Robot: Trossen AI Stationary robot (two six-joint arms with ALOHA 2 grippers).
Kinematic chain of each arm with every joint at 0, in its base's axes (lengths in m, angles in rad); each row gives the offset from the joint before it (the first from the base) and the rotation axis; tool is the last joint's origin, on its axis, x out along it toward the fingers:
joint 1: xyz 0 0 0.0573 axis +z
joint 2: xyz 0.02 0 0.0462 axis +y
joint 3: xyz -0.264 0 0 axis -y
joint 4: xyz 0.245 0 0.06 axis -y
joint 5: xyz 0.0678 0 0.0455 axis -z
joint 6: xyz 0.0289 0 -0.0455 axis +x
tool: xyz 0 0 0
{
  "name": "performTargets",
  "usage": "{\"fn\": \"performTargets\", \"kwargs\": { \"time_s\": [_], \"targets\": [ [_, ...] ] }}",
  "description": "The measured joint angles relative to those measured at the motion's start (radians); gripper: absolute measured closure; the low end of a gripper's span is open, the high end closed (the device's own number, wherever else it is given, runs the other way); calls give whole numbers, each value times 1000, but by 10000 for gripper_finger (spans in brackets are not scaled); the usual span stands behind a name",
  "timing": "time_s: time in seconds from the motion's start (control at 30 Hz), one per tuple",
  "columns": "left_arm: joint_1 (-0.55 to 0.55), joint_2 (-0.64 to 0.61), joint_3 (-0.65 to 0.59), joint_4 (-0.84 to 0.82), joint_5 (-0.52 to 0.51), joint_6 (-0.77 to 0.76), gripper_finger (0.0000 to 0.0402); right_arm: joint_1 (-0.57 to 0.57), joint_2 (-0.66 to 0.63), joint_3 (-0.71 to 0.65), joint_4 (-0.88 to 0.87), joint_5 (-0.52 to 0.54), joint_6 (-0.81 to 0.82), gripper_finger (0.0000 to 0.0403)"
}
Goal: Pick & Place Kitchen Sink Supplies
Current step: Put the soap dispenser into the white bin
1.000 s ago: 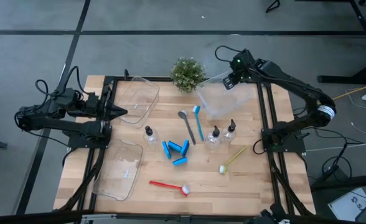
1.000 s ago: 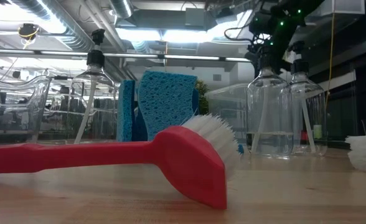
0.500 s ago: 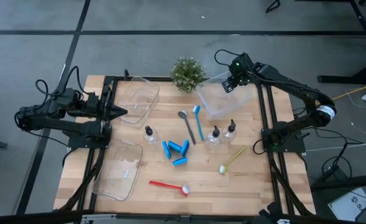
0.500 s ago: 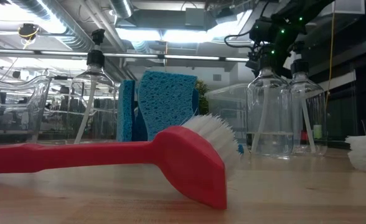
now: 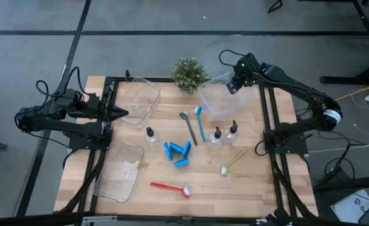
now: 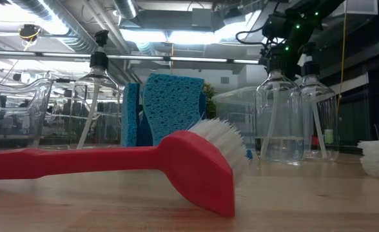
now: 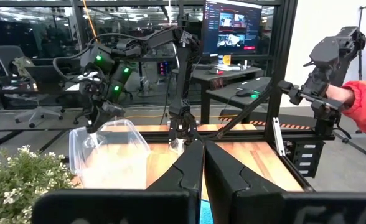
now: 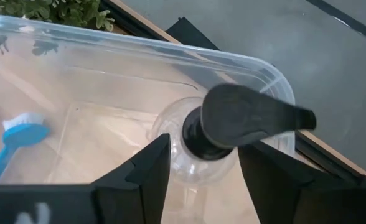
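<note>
We are reading the right gripper [image 5: 235, 83] over the far right corner of the tabletop, above the clear plastic bin [image 5: 217, 108]. In the right wrist view, its fingers [image 8: 147, 167] are standing apart on either side of the neck of a black-capped pump bottle [image 8: 233, 119]. A narrow gap is showing on one side, so we are judging the bottle as released rather than clamped.

The bottle is standing upright inside the bin, against its far wall, with its long axis vertical and directly between the fingers. Its pump spout is projecting sideways past one finger, so we are judging that a straight upward withdrawal is required. The bin's rim is lying close behind.

The left gripper [image 5: 120, 113] is waiting at the left edge, fingers together.

Two more bottles [image 5: 225, 133] are standing just on the near side of the bin, nearer the right arm. The blue brush [image 5: 200, 123] and grey brush [image 5: 188, 127] are lying beside them, handles running far-to-near. The blue sponge pieces [image 5: 178, 152] are lying at the centre of the tabletop, and the potted plant [image 5: 189, 73] is standing at the far edge beside the bin.
</note>
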Motion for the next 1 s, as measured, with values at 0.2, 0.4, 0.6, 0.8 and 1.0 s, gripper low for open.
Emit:
{"fn": "performTargets", "kwargs": {
  "time_s": [0.2, 0.4, 0.6, 0.8, 1.0],
  "targets": [
    [0, 0, 0, 0, 0, 0, 389, 0, 0, 0, -33, 0, -18, 199],
    [0, 0, 0, 0, 0, 0, 393, 0, 0, 0, -44, 0, 79, 124],
    [0, 0, 0, 0, 0, 0, 390, 0, 0, 0, -110, 0, 79, 57],
    [0, 0, 0, 0, 0, 0, 391, 1, -12, 0, -156, -1, 73, 50],
    [0, 0, 0, 0, 0, 0, 389, 3, -73, 0, -177, -22, 76, 62]
  ]
}}
